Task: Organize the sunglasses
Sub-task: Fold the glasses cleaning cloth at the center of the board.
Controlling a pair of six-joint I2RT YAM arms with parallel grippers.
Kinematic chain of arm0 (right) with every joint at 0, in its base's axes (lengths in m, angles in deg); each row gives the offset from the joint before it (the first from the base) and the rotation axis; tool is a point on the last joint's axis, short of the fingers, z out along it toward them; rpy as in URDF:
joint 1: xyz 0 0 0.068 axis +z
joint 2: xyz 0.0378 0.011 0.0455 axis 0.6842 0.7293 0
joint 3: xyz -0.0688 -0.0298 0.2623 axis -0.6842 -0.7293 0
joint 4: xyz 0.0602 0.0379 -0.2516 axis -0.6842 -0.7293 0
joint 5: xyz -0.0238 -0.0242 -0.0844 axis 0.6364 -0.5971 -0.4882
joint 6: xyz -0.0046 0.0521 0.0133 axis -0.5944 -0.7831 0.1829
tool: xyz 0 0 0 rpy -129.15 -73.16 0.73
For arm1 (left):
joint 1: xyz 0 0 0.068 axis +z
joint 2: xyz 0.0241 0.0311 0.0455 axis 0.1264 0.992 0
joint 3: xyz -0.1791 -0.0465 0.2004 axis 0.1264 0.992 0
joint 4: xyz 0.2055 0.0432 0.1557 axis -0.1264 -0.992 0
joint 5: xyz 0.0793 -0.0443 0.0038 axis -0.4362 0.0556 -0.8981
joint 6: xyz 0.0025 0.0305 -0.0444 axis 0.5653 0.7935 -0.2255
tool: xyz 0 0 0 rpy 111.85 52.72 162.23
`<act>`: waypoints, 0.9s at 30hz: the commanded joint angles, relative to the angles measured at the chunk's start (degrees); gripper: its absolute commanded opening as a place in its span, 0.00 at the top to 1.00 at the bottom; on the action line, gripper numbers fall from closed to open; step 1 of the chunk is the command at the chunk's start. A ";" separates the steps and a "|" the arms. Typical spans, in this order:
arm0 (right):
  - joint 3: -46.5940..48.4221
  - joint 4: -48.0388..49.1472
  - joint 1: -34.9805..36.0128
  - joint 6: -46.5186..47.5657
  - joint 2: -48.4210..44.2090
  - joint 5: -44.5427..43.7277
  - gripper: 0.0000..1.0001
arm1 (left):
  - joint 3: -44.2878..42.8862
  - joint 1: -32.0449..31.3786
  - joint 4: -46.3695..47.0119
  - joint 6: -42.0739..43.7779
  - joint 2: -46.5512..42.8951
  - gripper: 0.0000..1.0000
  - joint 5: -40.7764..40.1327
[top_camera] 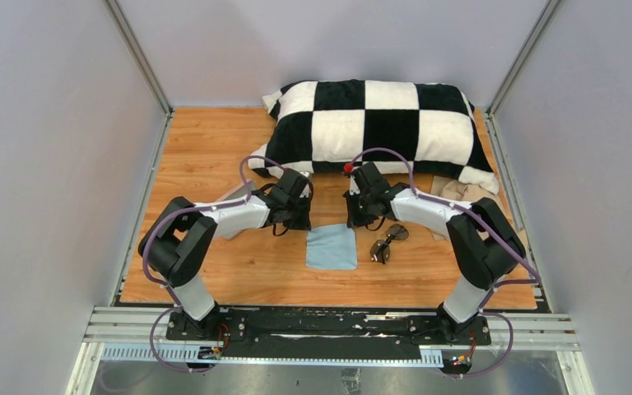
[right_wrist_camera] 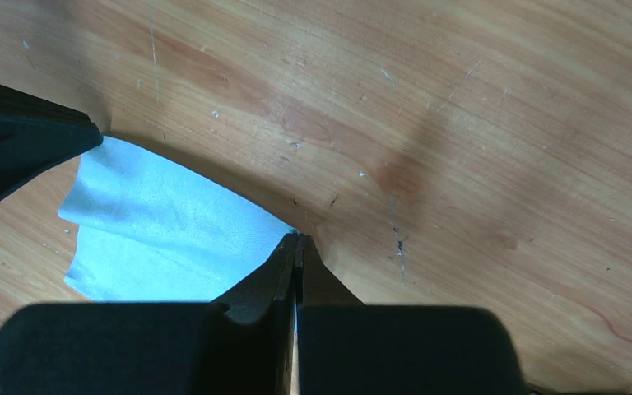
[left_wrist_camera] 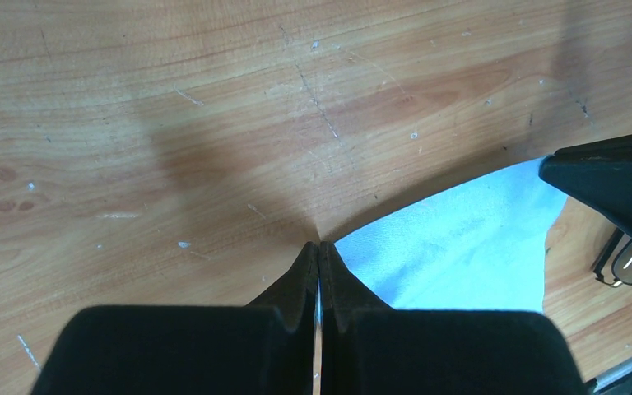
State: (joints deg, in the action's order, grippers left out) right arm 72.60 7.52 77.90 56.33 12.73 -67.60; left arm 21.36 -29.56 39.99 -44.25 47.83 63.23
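Sunglasses (left_wrist_camera: 625,265) show whole, on the table to the right of the cloth (left_wrist_camera: 461,247).

- Left arm (top_camera: 214,218) and right arm (top_camera: 432,210): white link shells set between black joint housings.
- Left hand (left_wrist_camera: 319,247) and right hand (right_wrist_camera: 298,240): matte black, each with two wedge-shaped fingers (left_wrist_camera: 300,276) narrowing to thin tips.
- Cables (top_camera: 383,150): purple-grey, one looped along each arm.
- Red cap (top_camera: 348,168): small, on the right wrist.
- Base plate (top_camera: 329,322): black and scuffed, mounted on silver rails (top_camera: 132,333).
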 commanded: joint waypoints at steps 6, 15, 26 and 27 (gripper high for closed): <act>0.04 -2.64 -0.52 0.04 -3.73 -0.70 1.00 | -1.80 0.10 -1.03 1.02 -3.73 1.00 1.36; -0.34 -2.64 -0.53 0.14 -3.54 -0.81 1.00 | -2.73 0.17 -0.52 1.25 -2.85 1.00 1.84; -2.72 -2.71 -0.52 0.25 -5.83 -1.01 1.00 | 0.28 0.17 1.32 1.03 -5.66 1.00 4.18; -3.13 -2.34 -0.50 0.37 -5.90 -0.99 1.00 | 0.60 0.17 1.46 0.94 -5.65 1.00 4.65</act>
State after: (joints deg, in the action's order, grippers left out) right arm 71.16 6.10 77.90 56.35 8.27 -67.86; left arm 20.37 -29.56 40.12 -43.90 44.03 66.20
